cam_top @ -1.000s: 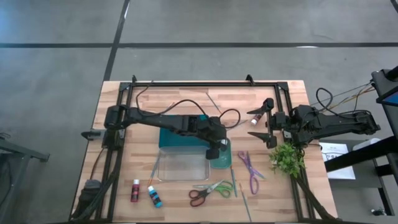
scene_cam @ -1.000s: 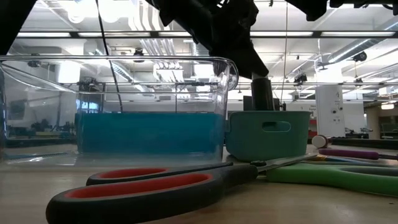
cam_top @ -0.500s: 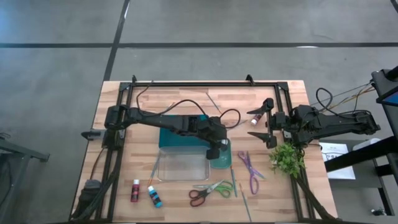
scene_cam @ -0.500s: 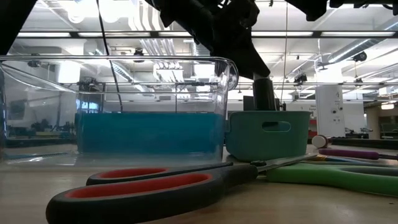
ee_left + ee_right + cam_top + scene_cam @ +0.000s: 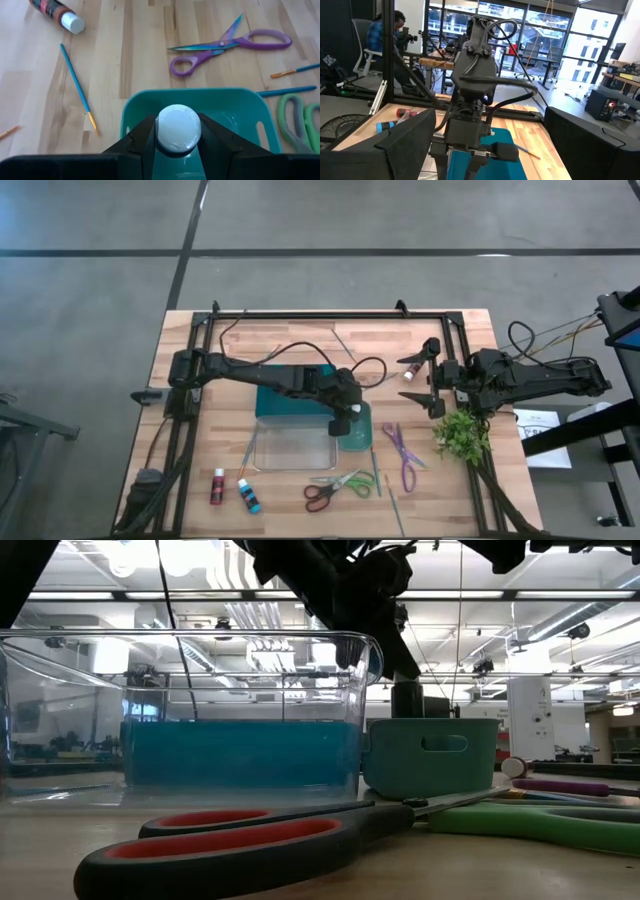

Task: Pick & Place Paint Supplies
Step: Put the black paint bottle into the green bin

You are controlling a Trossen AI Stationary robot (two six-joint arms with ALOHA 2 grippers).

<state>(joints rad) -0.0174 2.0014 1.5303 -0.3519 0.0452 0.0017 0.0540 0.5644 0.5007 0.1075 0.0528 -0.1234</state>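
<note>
A: Where are we?

B: A wooden surface (image 5: 200,330) in an open workshop, seen from above. At its middle sit a clear container (image 5: 292,447) and a small teal container (image 5: 357,436) side by side.

A: What is the robot doing?

B: The left hand (image 5: 343,417) is clenched on a white-capped paint bottle (image 5: 178,129), holding it upright just over the teal container. The right hand (image 5: 432,375) waits near the far right edge, fingers spread wide and grasping nothing.

A: So which step is this?

B: Placing, by my reading. The next move calls for lowering the bottle into the teal container and letting go.

A: Anything different from a second ago?

B: The bottle has shifted a little toward the clear container and sits slightly lower; the right arm has not moved.

A: What remains out?

B: Two bottles (image 5: 233,488) near the front left, another bottle (image 5: 409,376) by the right hand, red-green scissors (image 5: 338,487), purple scissors (image 5: 400,453), and thin brushes (image 5: 376,470).
</note>
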